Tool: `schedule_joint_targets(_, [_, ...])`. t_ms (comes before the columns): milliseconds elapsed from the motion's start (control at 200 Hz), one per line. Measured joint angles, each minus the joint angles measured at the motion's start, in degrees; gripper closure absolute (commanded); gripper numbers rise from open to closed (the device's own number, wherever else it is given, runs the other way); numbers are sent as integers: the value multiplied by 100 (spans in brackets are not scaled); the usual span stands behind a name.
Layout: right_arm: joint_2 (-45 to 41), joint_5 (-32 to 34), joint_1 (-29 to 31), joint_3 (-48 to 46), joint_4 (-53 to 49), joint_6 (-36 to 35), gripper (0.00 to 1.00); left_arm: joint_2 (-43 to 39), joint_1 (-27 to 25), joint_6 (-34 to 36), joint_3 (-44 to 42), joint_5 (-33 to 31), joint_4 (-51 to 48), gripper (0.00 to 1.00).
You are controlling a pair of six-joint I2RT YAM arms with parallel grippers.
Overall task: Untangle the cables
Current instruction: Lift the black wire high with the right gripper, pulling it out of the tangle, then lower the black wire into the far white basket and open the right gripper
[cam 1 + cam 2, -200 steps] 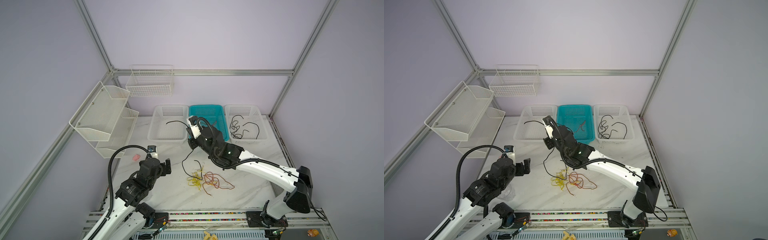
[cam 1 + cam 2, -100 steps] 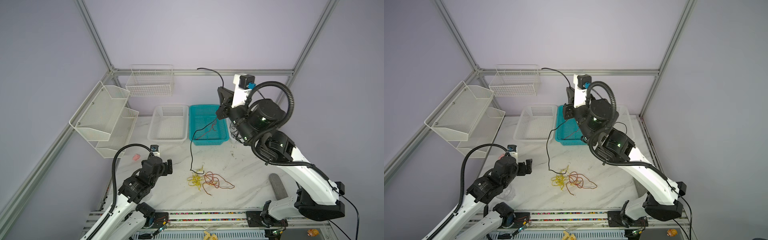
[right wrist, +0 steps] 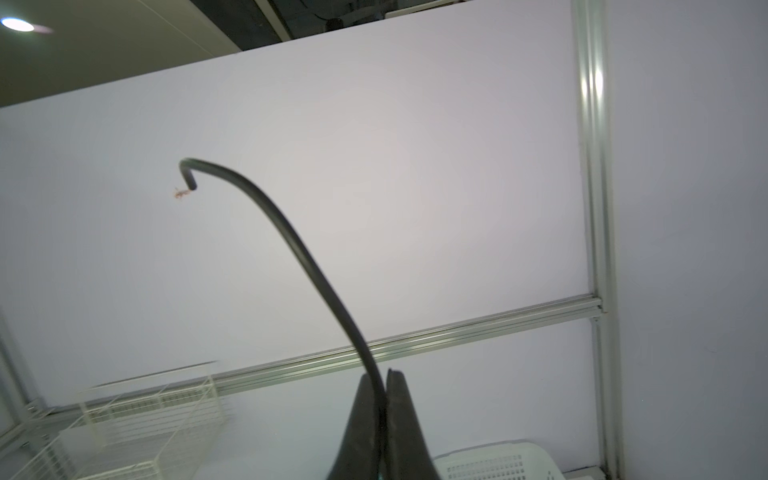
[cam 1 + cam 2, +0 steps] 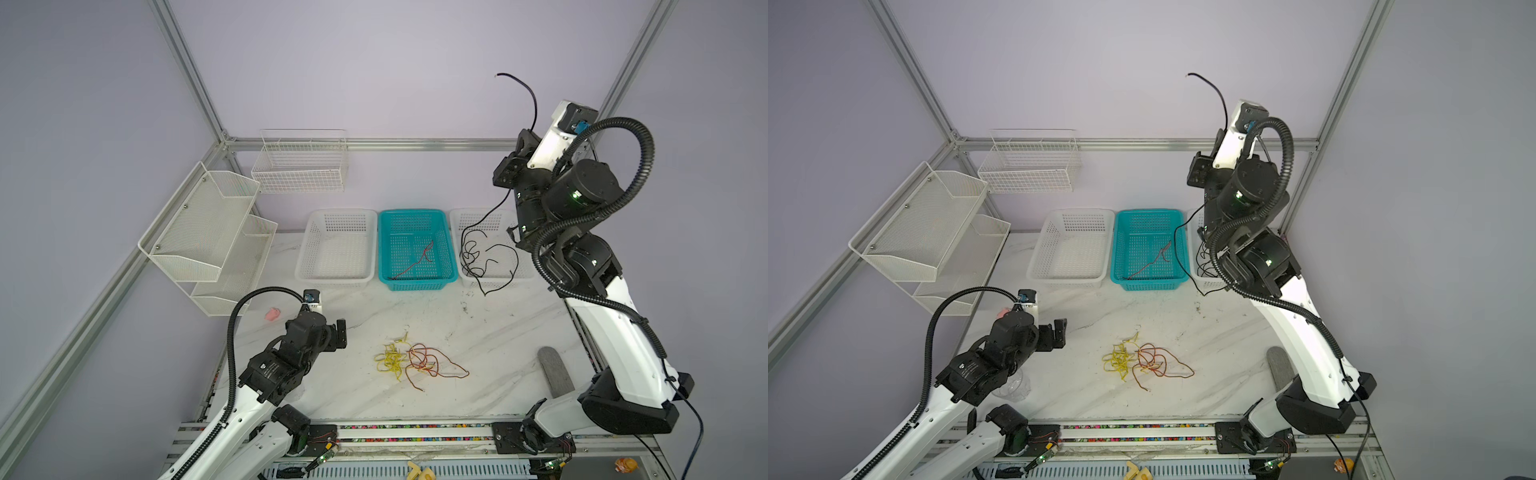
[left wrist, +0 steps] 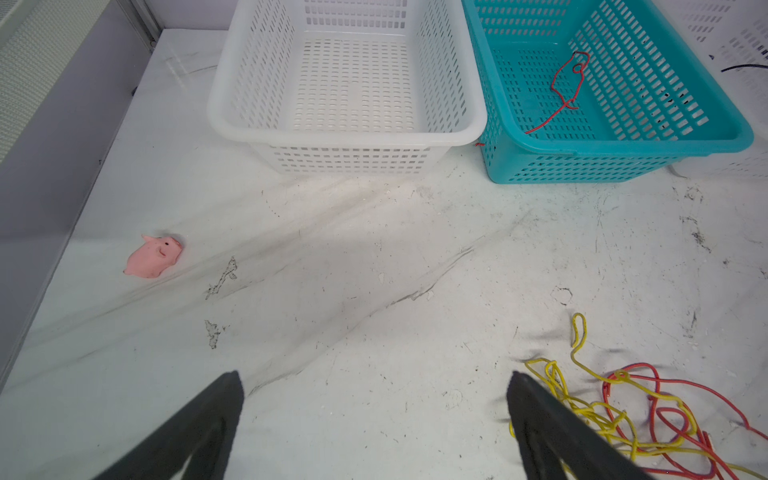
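Note:
My right gripper (image 4: pixel 527 143) (image 3: pixel 382 374) is raised high at the back right, shut on a thin black cable (image 4: pixel 528 91) (image 3: pixel 299 249). The cable's short end curls up above the fingers. Its long end hangs down into the right white basket (image 4: pixel 473 212), which holds more black cable (image 4: pixel 488 253), and its tip dangles over the basket's front. A tangle of yellow and red cables (image 4: pixel 415 361) (image 5: pixel 623 403) lies mid-table. One red cable (image 4: pixel 415 262) lies in the teal basket (image 4: pixel 413 212). My left gripper (image 4: pixel 338 332) (image 5: pixel 376 376) hovers open and holding nothing, left of the tangle.
A white basket (image 4: pixel 338 212) with nothing in it stands left of the teal one. A pink pig toy (image 4: pixel 272 313) (image 5: pixel 153 257) lies near the left edge. White mesh shelves (image 4: pixel 208 224) and a wire basket (image 4: pixel 301 162) hang on the walls. A grey oblong piece (image 4: pixel 555 372) lies front right.
My right arm swung up from low by the left white basket and then rightward, pulling the black cable clear of the tangle and over the right white basket. The left arm barely moved.

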Motion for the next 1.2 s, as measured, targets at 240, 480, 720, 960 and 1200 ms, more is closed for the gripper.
schedule_joint_targets(240, [990,35,-1351,317,35,428,100,11,-2,0,0,37,2,0])
schedule_joint_targets(480, [1602,592,-1519,267,874,-13,100,-7,-2,0,0,39,2,0])
schedule_joint_targets(720, [1829,872,-1685,221,1453,-157,100,-13,-2,2,0,42,2,0])
schedule_joint_targets(960, [1788,914,-1943,-866,1816,76,100,-13,-2,4,0,55,2,0])
schedule_joint_targets(1200, [1810,841,-2286,-2024,1812,555,100,-11,-2,9,0,81,4,0])
